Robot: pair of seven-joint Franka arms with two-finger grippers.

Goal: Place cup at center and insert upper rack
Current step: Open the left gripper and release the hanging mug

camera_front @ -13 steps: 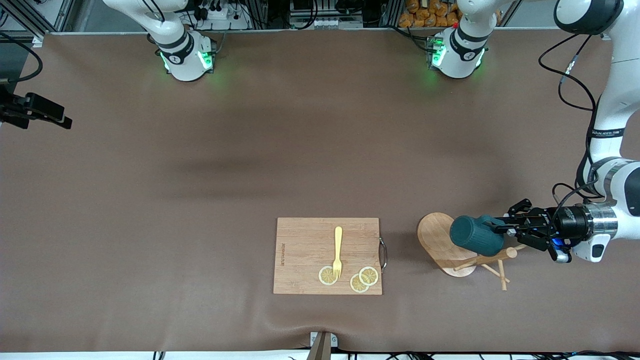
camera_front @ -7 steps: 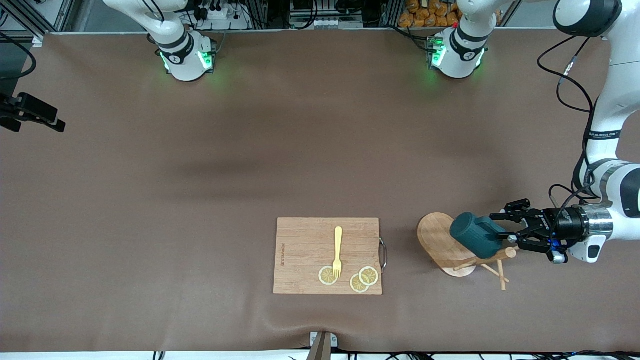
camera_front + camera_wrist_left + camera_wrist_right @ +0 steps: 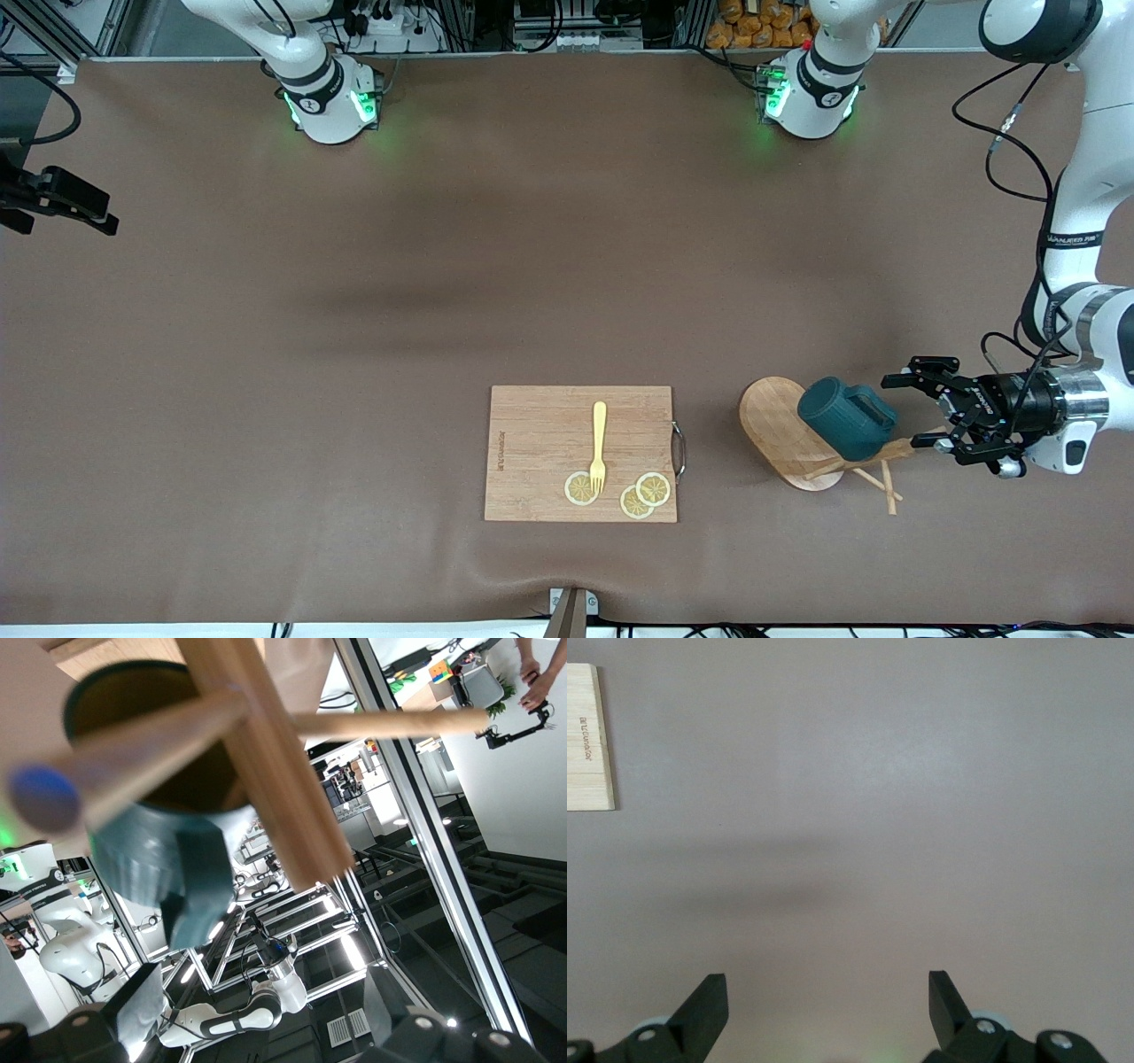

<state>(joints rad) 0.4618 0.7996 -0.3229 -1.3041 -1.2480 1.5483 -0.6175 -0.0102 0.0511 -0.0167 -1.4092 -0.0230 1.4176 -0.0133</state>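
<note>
Cup (image 3: 843, 429) and upper rack (image 3: 797, 436) are found together toward the left arm's end of the table (image 3: 443, 292), beside the cutting board (image 3: 540, 452), which serves as landmark; the rack is seen as a light wooden mug tree with an oval base, its post and thin pegs leaning away from the board; the dark teal cup is apparently set mouth-first over a peg, its loop handle free, though that contact is poorly shown; in the left wrist view the cup (image 3: 151, 797) is crossed by a dowel. The left gripper (image 3: 926, 416) is held just beside the cup, away from the board, fingers spread wide and gripping nothing; the right gripper (image 3: 828, 1001) is likewise spread over bare table and waits. The cup is judged rigid, fairly light, glazed and slippery, breakable if dropped; a hold on handle or rim is suggested; a fork (image 3: 599, 446) and lemon slices (image 3: 642, 494) rest on the board.
</note>
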